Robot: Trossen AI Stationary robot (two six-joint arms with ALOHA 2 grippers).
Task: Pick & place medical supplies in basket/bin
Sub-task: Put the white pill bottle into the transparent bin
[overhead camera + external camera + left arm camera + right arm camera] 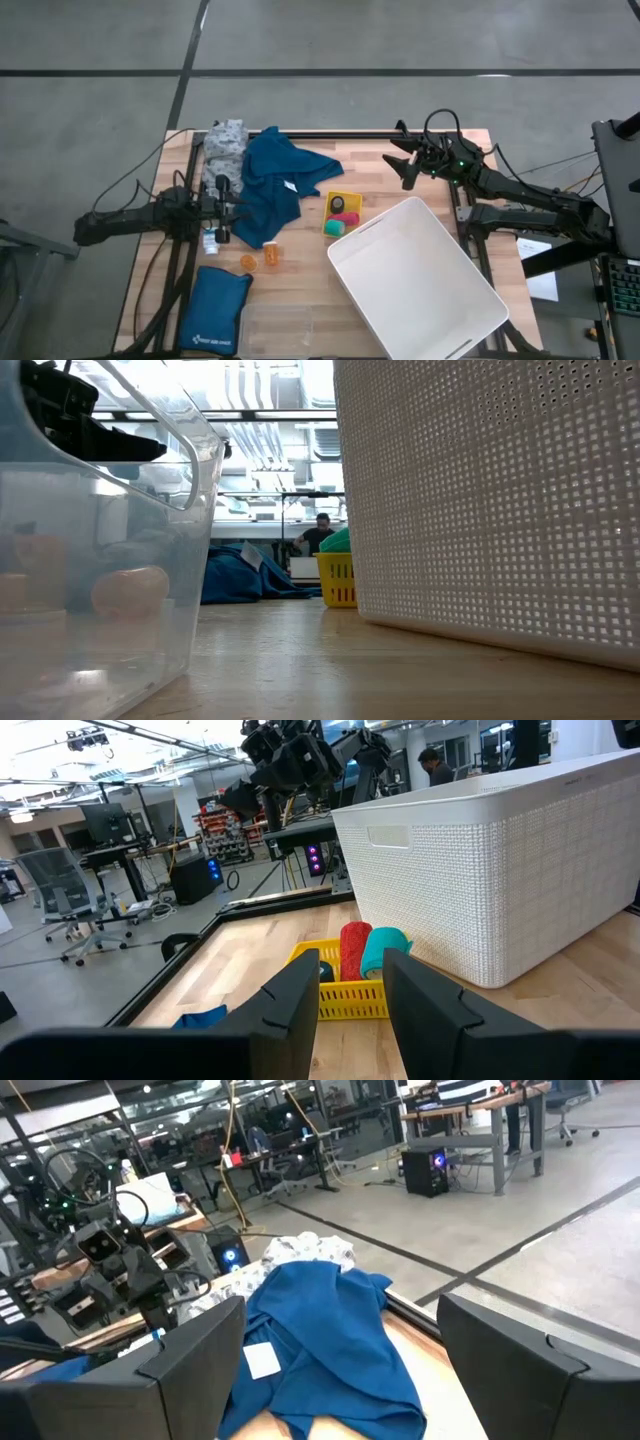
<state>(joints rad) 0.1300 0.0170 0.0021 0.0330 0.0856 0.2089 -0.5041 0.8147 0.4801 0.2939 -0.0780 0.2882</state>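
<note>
A blue cloth garment (278, 182) lies spread on the wooden table (300, 285), with a grey dotted cloth (226, 140) at its far left. A small yellow basket (343, 213) holds pink and teal bandage rolls (372, 952). Two orange pill bottles (262, 259) and a small white bottle (210, 241) lie near the garment's near edge. My left gripper (232, 203) waits at the garment's left edge, its fingers (295, 1005) a little apart with nothing between them. My right gripper (400, 168) hangs wide open above the table's far right, pointing toward the garment (325, 1340).
A large white mesh basket (415, 280) fills the near right of the table. A clear plastic bin (275, 325) stands at the near edge, with a blue padded pouch (215, 310) to its left. Bare wood lies between the garment and my right gripper. A person (320, 535) shows beyond the table.
</note>
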